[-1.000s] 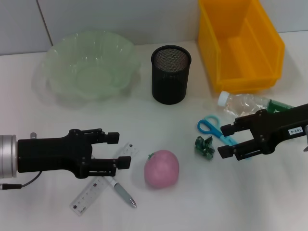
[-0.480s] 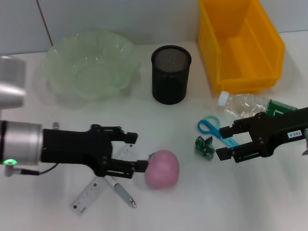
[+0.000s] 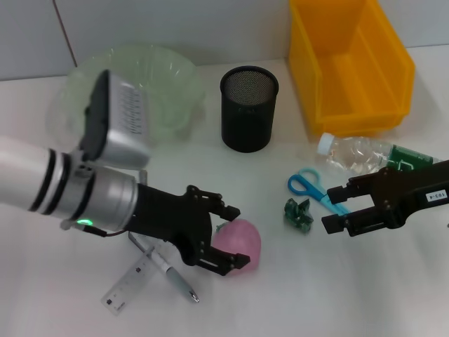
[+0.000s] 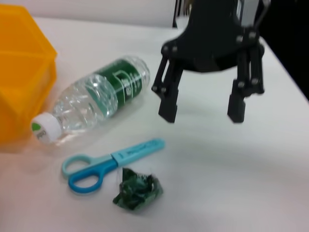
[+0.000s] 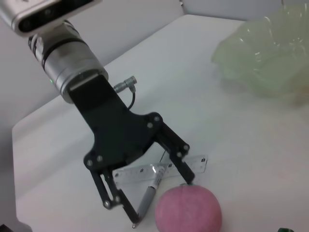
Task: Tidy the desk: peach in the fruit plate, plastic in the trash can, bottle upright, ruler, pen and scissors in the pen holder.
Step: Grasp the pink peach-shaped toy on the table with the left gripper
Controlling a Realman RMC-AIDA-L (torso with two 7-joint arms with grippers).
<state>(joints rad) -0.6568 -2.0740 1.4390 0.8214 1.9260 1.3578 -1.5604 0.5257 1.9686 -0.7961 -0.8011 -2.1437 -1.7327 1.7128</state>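
**Nothing tidied yet, peach grab looks first**

Left gripper [image 3: 228, 240] is spread wide around the pink round peach [image 3: 240, 241], not clamped. Right gripper [image 3: 337, 208] hangs open near the blue-handled scissors [image 3: 312, 188]. The pale green plastic fruit plate [image 3: 168, 105] is empty; the clear bottle [image 3: 358, 152] lies down.

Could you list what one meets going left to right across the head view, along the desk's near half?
ruler → pen → left gripper → peach → plastic → scissors → right gripper
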